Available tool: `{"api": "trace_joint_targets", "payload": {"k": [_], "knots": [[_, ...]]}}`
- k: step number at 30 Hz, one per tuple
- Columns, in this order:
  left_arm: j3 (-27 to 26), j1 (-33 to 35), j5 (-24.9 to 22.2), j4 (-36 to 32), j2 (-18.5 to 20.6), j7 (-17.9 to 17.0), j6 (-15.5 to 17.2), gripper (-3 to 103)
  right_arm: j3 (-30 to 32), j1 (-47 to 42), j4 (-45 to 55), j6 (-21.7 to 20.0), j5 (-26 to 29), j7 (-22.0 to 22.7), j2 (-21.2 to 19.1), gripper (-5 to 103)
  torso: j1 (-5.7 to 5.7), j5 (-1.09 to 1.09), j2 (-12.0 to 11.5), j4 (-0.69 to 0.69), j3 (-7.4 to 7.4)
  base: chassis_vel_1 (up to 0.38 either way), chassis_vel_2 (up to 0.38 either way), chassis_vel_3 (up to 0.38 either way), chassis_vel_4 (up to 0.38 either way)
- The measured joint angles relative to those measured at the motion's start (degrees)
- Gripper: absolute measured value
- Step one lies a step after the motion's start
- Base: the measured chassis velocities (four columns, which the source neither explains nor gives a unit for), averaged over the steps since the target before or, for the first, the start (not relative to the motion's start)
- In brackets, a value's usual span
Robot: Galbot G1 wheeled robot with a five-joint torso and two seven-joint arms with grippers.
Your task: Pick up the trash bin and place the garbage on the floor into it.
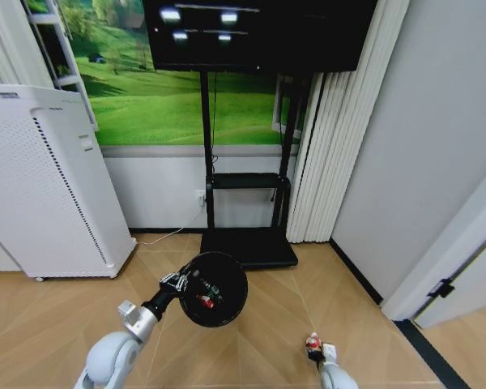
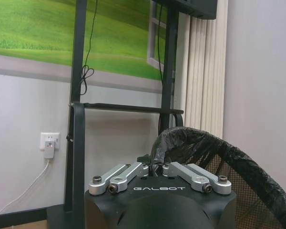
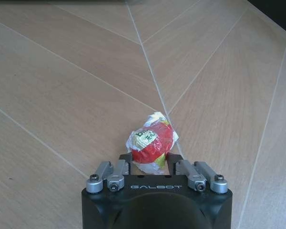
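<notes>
Trash bin (image 1: 219, 289) at frame center, tilted, mouth toward camera, red piece inside; left gripper (image 2: 156, 168) clamped on its rim at 9 o'clock. Right gripper (image 3: 148, 161) at 5 o'clock, closing on red-and-white wrapper (image 3: 151, 142) on the floor (image 3: 62, 95).

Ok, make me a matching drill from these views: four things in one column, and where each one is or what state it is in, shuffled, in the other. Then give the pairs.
Things:
1. trash bin
2. red-and-white wrapper
3. white perforated cabinet
4. black screen stand

Places or states:
A. standing against the wall under the landscape picture
B. held up off the floor by the left gripper at its rim
C. standing on the floor at the robot's left
D. between the closing fingers of the right gripper, on the wood floor

Pairs: 1-B, 2-D, 3-C, 4-A
</notes>
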Motion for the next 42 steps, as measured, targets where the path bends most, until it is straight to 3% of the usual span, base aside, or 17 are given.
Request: {"api": "trace_joint_targets", "payload": {"k": [8, 21, 28, 32, 35, 42], "knots": [[-0.6, 0.4, -0.1, -0.2, -0.1, 0.3, -0.1, 7, -0.1, 0.3, 0.1, 0.1, -0.2, 0.5, 0.3, 23, 0.00, 0.00, 0.0, 0.00, 0.00, 0.000, 0.000, 0.000, 0.000], [-0.9, -0.1, -0.3, 0.5, -0.8, -0.1, -0.1, 7, 2.7, -2.9, 7.7, 0.7, 0.5, 0.8, -0.1, 23, 0.00, 0.00, 0.0, -0.01, 0.00, 0.000, 0.000, 0.000, 0.000], [-4.6, -1.3, -1.0, 5.4, -2.6, -1.4, 0.4, 7, 11.7, -5.6, 21.2, 0.9, 6.1, -1.6, -0.7, 23, 0.00, -0.01, 0.0, 0.00, 0.00, 0.000, 0.000, 0.000, 0.000], [-5.3, -2.4, -2.7, 7.7, -2.6, -1.3, 0.7, 7, 13.3, -6.1, 26.3, 0.3, 8.3, -2.6, -0.6, 23, 0.00, -0.01, 0.0, 0.02, 0.00, 0.000, 0.000, 0.000, 0.000], [-5.0, -7.0, -5.9, 15.1, -2.5, 0.2, 1.8, 7, 15.5, -7.9, 38.8, -3.7, 15.5, -3.6, -0.1, 23, 0.00, -0.01, 0.0, 0.01, 0.00, 0.000, 0.000, 0.000, 0.000], [0.7, -14.5, -5.8, 25.2, -4.7, 1.5, 2.1, 7, 12.5, -10.6, 54.9, -9.5, 22.0, -4.7, 0.7, 23, 0.00, 0.01, 0.0, -0.01, 0.00, 0.000, 0.000, 0.000, 0.000]]}}
